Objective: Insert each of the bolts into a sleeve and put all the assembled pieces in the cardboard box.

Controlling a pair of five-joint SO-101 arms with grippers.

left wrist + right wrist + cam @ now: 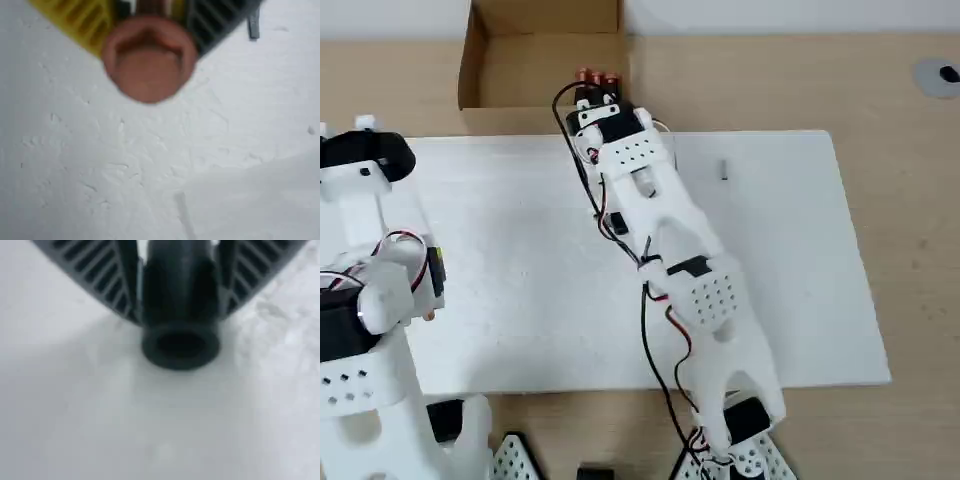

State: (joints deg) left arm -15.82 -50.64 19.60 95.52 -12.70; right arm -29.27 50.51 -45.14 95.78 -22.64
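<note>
Left wrist view shows us the left gripper (pixel 148 17) pinching a copper-headed bolt (pixel 148 65) above the white foam board (pixel 100 175); in the right wrist view we see the right gripper (pixel 180 275) clamping a black sleeve (pixel 180 335) above it too.

Copper-headed bolt (pixel 149 62) clamped in left pincer (pixel 149 15); dark hollow sleeve (pixel 180 342) in right pincer (pixel 180 270); cardboard box (pixel 545 70) open

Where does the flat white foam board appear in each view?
High view: the foam board spans the picture's middle, below the brown cardboard box.
Left wrist view: the board lies behind the copper-coloured round-headed bolt.
Right wrist view: the board lies behind the dark tubular sleeve.
Shared landmark, high and left wrist views: a small dark strip on the board, apparently the same.
</note>
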